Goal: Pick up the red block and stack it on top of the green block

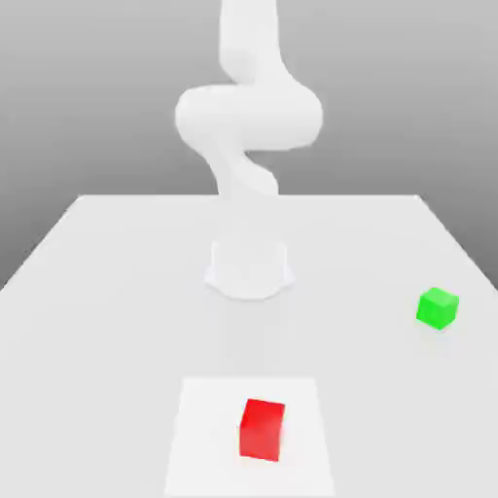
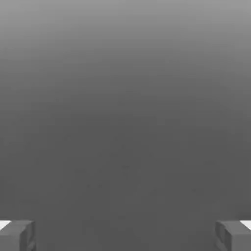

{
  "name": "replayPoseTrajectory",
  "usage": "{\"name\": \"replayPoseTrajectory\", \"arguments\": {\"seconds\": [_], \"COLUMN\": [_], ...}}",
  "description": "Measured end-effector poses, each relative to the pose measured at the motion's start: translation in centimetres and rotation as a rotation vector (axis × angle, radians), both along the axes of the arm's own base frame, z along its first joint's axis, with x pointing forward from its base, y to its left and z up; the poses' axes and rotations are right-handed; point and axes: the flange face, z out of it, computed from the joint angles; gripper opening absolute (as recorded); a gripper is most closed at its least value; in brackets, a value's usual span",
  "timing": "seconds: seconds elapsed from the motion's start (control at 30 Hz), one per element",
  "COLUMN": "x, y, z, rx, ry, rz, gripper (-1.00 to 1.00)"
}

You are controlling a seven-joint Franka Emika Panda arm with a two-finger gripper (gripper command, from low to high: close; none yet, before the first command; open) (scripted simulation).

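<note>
The red block (image 1: 263, 429) rests on a paler square patch (image 1: 199, 438) near the table's front edge in the exterior view. The green block (image 1: 438, 307) stands on the table farther back, toward the exterior view's right, well apart from the red one. In the hand view my gripper (image 2: 125, 235) is open: its two grey fingertips (image 2: 17, 235) sit far apart with nothing between them, and only a plain grey background lies beyond.
The arm's white base (image 1: 249, 267) stands on the white table (image 1: 107, 292) behind the blocks. The arm (image 1: 248, 117) rises and curls upward past the top of the exterior view.
</note>
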Motion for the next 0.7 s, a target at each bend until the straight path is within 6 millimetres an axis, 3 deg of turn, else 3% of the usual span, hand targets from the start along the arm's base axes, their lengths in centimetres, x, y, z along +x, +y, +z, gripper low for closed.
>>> {"name": "replayPoseTrajectory", "arguments": {"seconds": [0.17, 0.33, 0.5, 0.7], "x": [4.8, 7.7, 9.0, 8.5], "y": [0.3, 0.7, 1.1, 1.5], "z": [-8.1, -16.5, -25.1, -35.2], "rx": [-0.134, -0.245, -0.336, -0.416], "ry": [0.131, 0.254, 0.37, 0.498], "rz": [0.185, 0.381, 0.591, 0.86], "gripper": [0.0, 0.0, 0.0, 0.0]}}
